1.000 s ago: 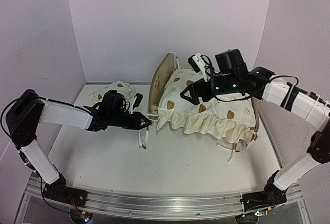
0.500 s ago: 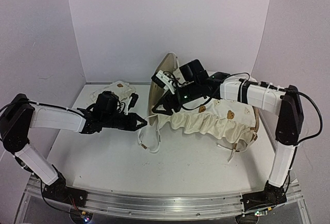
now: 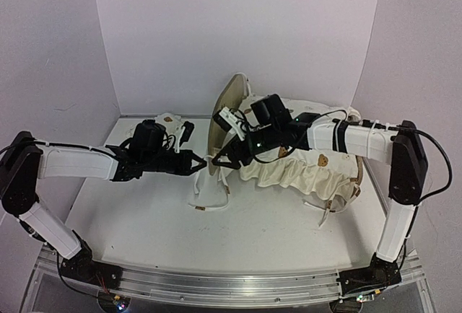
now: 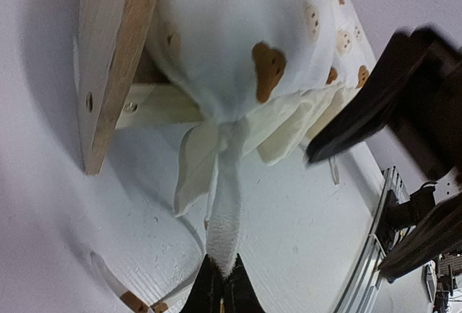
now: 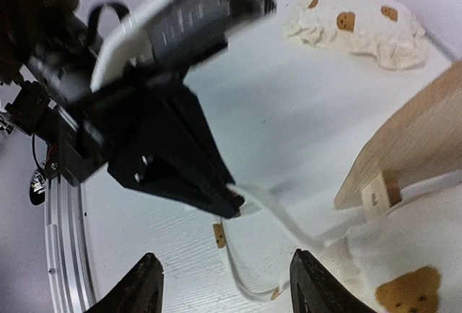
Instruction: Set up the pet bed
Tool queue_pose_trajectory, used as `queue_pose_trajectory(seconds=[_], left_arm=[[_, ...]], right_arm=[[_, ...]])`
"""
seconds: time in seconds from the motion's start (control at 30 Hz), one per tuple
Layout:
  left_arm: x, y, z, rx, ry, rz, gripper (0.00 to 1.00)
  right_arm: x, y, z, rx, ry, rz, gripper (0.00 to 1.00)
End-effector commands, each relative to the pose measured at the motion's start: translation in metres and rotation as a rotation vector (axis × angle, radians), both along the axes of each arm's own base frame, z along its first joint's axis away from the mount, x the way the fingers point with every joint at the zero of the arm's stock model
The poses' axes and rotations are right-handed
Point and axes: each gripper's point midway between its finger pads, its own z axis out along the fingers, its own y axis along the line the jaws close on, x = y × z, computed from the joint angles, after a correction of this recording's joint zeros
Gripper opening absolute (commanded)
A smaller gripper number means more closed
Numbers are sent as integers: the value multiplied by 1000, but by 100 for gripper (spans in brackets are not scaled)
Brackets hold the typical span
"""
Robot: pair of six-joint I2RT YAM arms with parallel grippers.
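This is a robot lab test cell. Plain pale walls (image 3: 238,32) close in the back and both sides of a white painted surface (image 3: 274,234), making a small booth. An aluminium rail (image 3: 216,288) runs along the near edge, and two black-and-white robot arms, the left arm (image 3: 72,163) and the right arm (image 3: 361,140), are bolted to it at their bases. Loose black cables (image 3: 433,140) loop along the arms, and small green lights (image 3: 254,143) glow near the right wrist. The only homely things are a wooden pet bed (image 3: 224,107), a bear-print cushion (image 3: 310,165) and a small pillow (image 3: 167,121), set out on the surface like props.
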Motion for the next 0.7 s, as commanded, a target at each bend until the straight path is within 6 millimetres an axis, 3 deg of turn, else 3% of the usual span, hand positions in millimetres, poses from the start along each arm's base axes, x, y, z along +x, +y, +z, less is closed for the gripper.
queue_pose_trajectory(seconds=[0.0, 0.17, 0.37, 0.5, 0.67], left_arm=[[19, -16, 81, -125, -156, -10, 0], [23, -28, 97, -164, -158, -46, 0], [23, -29, 105, -183, -154, -46, 0], [25, -28, 110, -189, -162, -33, 0], [26, -31, 112, -195, -160, -43, 0]], right_arm=[[-24, 6, 19, 150, 56, -51, 60], [-22, 11, 22, 288, 75, -132, 42], [-8, 20, 19, 388, 20, -245, 46], [-12, 27, 22, 443, -17, -246, 45], [-12, 41, 9, 436, -30, -242, 44]])
